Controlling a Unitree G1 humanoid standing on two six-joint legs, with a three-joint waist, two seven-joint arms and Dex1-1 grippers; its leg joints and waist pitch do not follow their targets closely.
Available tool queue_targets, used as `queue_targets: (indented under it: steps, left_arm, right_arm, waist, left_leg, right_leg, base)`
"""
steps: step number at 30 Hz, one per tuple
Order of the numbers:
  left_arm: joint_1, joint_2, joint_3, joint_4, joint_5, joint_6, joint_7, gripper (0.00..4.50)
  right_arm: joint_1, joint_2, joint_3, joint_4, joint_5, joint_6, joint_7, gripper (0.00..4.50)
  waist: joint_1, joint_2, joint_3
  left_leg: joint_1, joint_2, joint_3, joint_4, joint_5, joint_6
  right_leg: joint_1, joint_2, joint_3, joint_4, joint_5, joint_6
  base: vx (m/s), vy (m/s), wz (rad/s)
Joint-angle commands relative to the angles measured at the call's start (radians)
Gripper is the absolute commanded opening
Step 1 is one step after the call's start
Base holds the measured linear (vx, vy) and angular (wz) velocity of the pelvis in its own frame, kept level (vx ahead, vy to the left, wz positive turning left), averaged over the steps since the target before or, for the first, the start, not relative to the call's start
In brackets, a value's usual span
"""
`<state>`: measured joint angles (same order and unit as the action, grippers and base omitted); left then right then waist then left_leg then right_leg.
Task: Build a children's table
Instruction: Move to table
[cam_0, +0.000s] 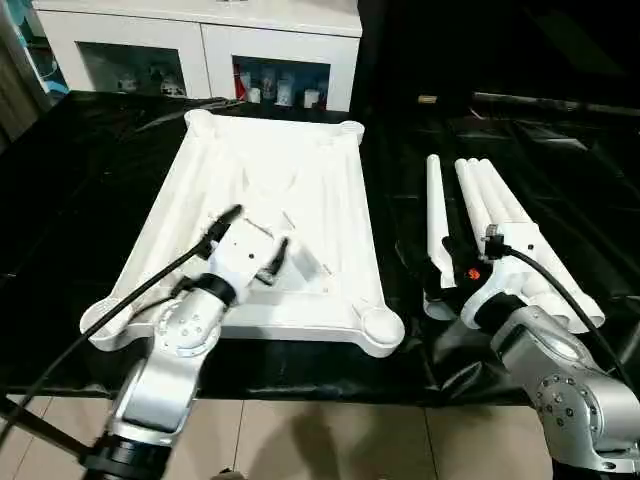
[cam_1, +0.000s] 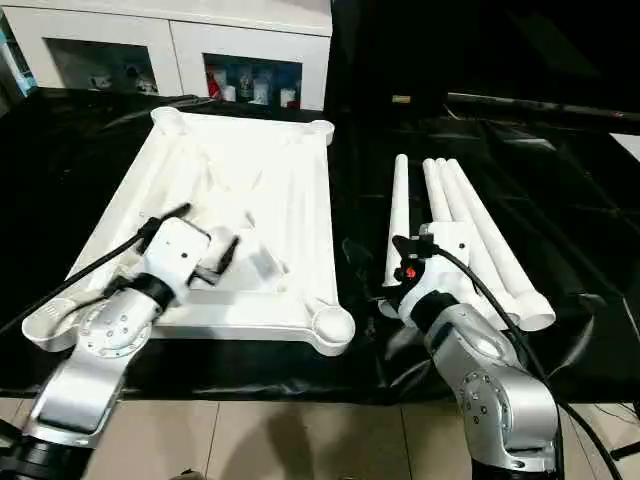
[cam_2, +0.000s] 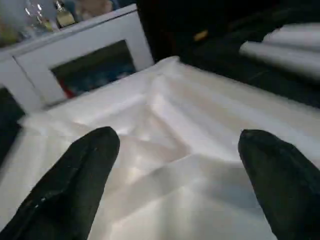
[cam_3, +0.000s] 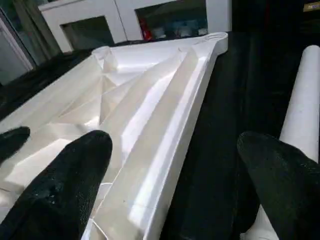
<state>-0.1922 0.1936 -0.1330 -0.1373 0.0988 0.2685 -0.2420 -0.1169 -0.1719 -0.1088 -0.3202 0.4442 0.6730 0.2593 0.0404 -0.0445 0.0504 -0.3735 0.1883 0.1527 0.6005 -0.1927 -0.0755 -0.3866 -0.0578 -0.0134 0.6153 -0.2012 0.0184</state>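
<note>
The white tabletop (cam_0: 300, 175) lies underside up on the black-covered work table, with round sockets at its corners, one at the near right (cam_0: 383, 325). Four white tapered legs (cam_0: 490, 200) lie side by side to its right. My left gripper (cam_2: 177, 140) hovers open over the ribbed underside near the tabletop's front middle, holding nothing. My right gripper (cam_3: 172, 142) is open and low over the black cloth, between the tabletop's right rim (cam_3: 170, 130) and the nearest leg (cam_3: 305, 100), close to the legs' near ends.
A white cabinet (cam_0: 200, 40) with glass doors stands behind the work table. A black cable (cam_0: 130, 300) runs from my left wrist across the front left. A dark bar (cam_0: 540, 100) lies at the back right. Tiled floor (cam_0: 330, 440) shows below the front edge.
</note>
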Motion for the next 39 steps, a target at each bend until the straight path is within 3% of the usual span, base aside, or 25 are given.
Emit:
queue_targets:
  steps: [1, 4, 8, 12, 13, 15, 19, 20, 21, 22, 25, 27, 28, 30, 33, 34, 36, 39]
  left_arm:
    - [0.004, -0.034, 0.041, -0.036, -0.086, 0.044, -0.013, 4.39]
    - [-0.006, -0.073, 0.083, -0.034, -0.109, 0.067, 0.023, 4.39]
    - [-0.015, -0.112, 0.139, -0.01, -0.075, 0.07, 0.14, 4.39]
    - [-0.006, -0.129, 0.187, 0.0, -0.021, -0.02, 0.272, 4.39]
    - [0.004, -0.125, 0.202, 0.0, 0.015, -0.118, 0.326, 4.39]
    - [0.017, -0.116, 0.206, -0.003, 0.046, -0.19, 0.354, 4.39]
    - [0.035, -0.097, 0.196, 0.0, 0.04, -0.197, 0.317, 4.39]
    - [0.047, -0.082, 0.176, 0.006, 0.021, -0.195, 0.265, 4.39]
    - [0.047, -0.082, 0.176, 0.006, 0.021, -0.195, 0.265, 4.39]
    - [0.089, -0.047, 0.141, 0.008, -0.061, -0.196, 0.105, 4.39]
    - [0.121, -0.022, 0.124, 0.002, -0.106, -0.202, 0.018, 4.39]
    - [0.183, 0.015, 0.125, -0.044, -0.133, -0.198, -0.03, 4.39]
    - [0.183, 0.015, 0.125, -0.044, -0.133, -0.198, -0.03, 4.39]
    - [0.281, 0.035, 0.15, -0.124, -0.174, -0.166, -0.038, 4.39]
    - [0.334, 0.023, 0.165, -0.167, -0.183, -0.145, -0.017, 4.39]
    - [0.334, 0.023, 0.165, -0.167, -0.183, -0.145, -0.017, 4.39]
    - [0.336, 0.011, 0.172, -0.171, -0.177, -0.146, -0.001, 4.39]
    - [0.248, -0.018, 0.154, -0.101, -0.104, -0.101, 0.06, 4.39]
  right_arm:
    - [-0.013, -0.013, -0.001, -0.02, -0.024, -0.011, -0.014, 4.5]
    - [-0.013, -0.01, -0.001, -0.02, -0.039, -0.027, -0.029, 4.5]
    - [-0.012, 0.007, -0.012, -0.019, -0.064, -0.064, -0.068, 4.5]
    - [-0.012, 0.025, -0.008, -0.014, -0.105, -0.12, -0.106, 4.5]
    - [-0.009, 0.028, 0.004, -0.012, -0.136, -0.157, -0.118, 4.5]
    - [-0.004, 0.03, 0.013, -0.011, -0.16, -0.185, -0.127, 4.5]
    - [0.01, 0.025, 0.018, -0.013, -0.176, -0.204, -0.134, 4.5]
    - [0.018, 0.022, 0.015, -0.012, -0.18, -0.207, -0.138, 4.5]
    - [0.018, 0.022, 0.015, -0.012, -0.18, -0.207, -0.138, 4.5]
    - [0.037, -0.001, 0.012, -0.002, -0.185, -0.22, -0.118, 4.5]
    - [0.05, -0.019, 0.015, 0.004, -0.193, -0.236, -0.099, 4.5]
    - [0.073, -0.035, 0.004, -0.009, -0.198, -0.247, -0.083, 4.5]
    - [0.073, -0.035, 0.004, -0.009, -0.198, -0.247, -0.083, 4.5]
    - [0.132, -0.048, -0.003, -0.047, -0.199, -0.26, -0.061, 4.5]
    - [0.19, -0.046, 0.0, -0.075, -0.2, -0.269, -0.059, 4.5]
    - [0.19, -0.046, 0.0, -0.075, -0.2, -0.269, -0.059, 4.5]
    - [0.205, -0.044, 0.004, -0.079, -0.204, -0.274, -0.065, 4.5]
    - [0.149, -0.03, 0.039, -0.03, -0.244, -0.276, -0.106, 4.5]
  waist:
    - [0.003, 0.005, -0.055]
    - [0.002, 0.002, -0.054]
    - [-0.004, 0.0, -0.054]
    - [-0.004, 0.005, -0.055]
    - [-0.003, 0.009, -0.057]
    - [-0.004, 0.005, -0.058]
    - [-0.003, 0.008, -0.058]
    - [0.0, 0.015, -0.056]
    - [0.0, 0.014, -0.056]
    - [0.006, 0.023, -0.055]
    - [0.005, 0.02, -0.056]
    - [0.006, 0.036, -0.054]
    - [0.002, 0.027, -0.051]
    - [0.003, 0.029, -0.05]
    - [-0.002, 0.025, -0.048]
    - [-0.002, 0.029, -0.041]
    - [-0.002, 0.027, -0.042]
    - [-0.004, 0.027, -0.042]
  left_leg:
    - [0.007, 0.026, 0.002, -0.076, -0.161, -0.022]
    - [0.006, 0.024, 0.003, -0.075, -0.17, -0.015]
    - [0.005, 0.025, 0.002, -0.075, -0.186, -0.015]
    - [0.005, 0.025, -0.002, -0.075, -0.179, -0.012]
    - [0.005, 0.026, -0.002, -0.074, -0.171, -0.014]
    - [0.002, 0.026, -0.003, -0.074, -0.162, -0.008]
    - [0.006, 0.025, -0.001, -0.074, -0.158, -0.009]
    - [0.012, 0.026, 0.0, -0.074, -0.171, -0.013]
    - [0.011, 0.027, 0.0, -0.076, -0.178, -0.016]
    - [0.013, 0.026, -0.002, -0.078, -0.192, -0.025]
    - [0.011, 0.026, -0.001, -0.081, -0.229, -0.039]
    - [0.011, 0.027, -0.002, -0.082, -0.236, -0.04]
    - [0.007, 0.028, -0.001, -0.083, -0.247, -0.036]
    - [0.008, 0.029, -0.001, -0.084, -0.265, -0.032]
    - [0.009, 0.029, 0.0, -0.086, -0.303, -0.018]
    - [0.008, 0.03, -0.001, -0.09, -0.321, -0.019]
    - [0.012, 0.03, -0.002, -0.089, -0.346, -0.023]
    - [0.017, 0.024, -0.004, -0.087, -0.37, -0.036]
  right_leg:
    - [0.03, -0.053, 0.029, -0.068, -0.116, -0.158]
    - [0.031, -0.052, 0.029, -0.073, -0.139, -0.148]
    - [0.031, -0.05, 0.028, -0.076, -0.174, -0.127]
    - [0.032, -0.05, 0.028, -0.077, -0.165, -0.11]
    - [0.032, -0.05, 0.027, -0.077, -0.144, -0.11]
    - [0.036, -0.049, 0.026, -0.076, -0.114, -0.109]
    - [0.032, -0.047, 0.027, -0.069, -0.087, -0.113]
    - [0.026, -0.046, 0.028, -0.072, -0.09, -0.115]
    - [0.027, -0.046, 0.028, -0.071, -0.095, -0.116]
    - [0.026, -0.049, 0.028, -0.072, -0.112, -0.115]
    - [0.026, -0.046, 0.029, -0.07, -0.12, -0.112]
    - [0.025, -0.047, 0.03, -0.069, -0.106, -0.121]
    - [0.028, -0.047, 0.03, -0.073, -0.117, -0.121]
    - [0.028, -0.049, 0.03, -0.075, -0.136, -0.123]
    - [0.023, -0.048, 0.031, -0.085, -0.239, -0.109]
    - [0.019, -0.048, 0.031, -0.091, -0.279, -0.101]
    - [0.015, -0.046, 0.031, -0.093, -0.312, -0.093]
    - [0.007, -0.045, 0.031, -0.099, -0.372, -0.064]
  base:
    - [0.0, 0.0, 0.0]
    - [0.0, 0.0, 0.0]
    - [0.0, 0.0, 0.0]
    - [0.0, 0.0, 0.0]
    - [0.0, 0.0, 0.0]
    - [0.0, 0.0, 0.0]
    - [0.0, 0.0, 0.0]
    - [0.0, 0.0, 0.0]
    - [0.0, 0.0, 0.0]
    - [0.0, 0.0, 0.0]
    - [0.0, 0.0, 0.0]
    - [0.0, 0.0, 0.0]
    - [0.0, 0.0, 0.0]
    - [0.0, 0.0, 0.0]
    - [0.0, 0.0, 0.0]
    - [0.0, 0.0, 0.0]
    - [0.0, 0.0, 0.0]
    - [0.0, 0.0, 0.0]
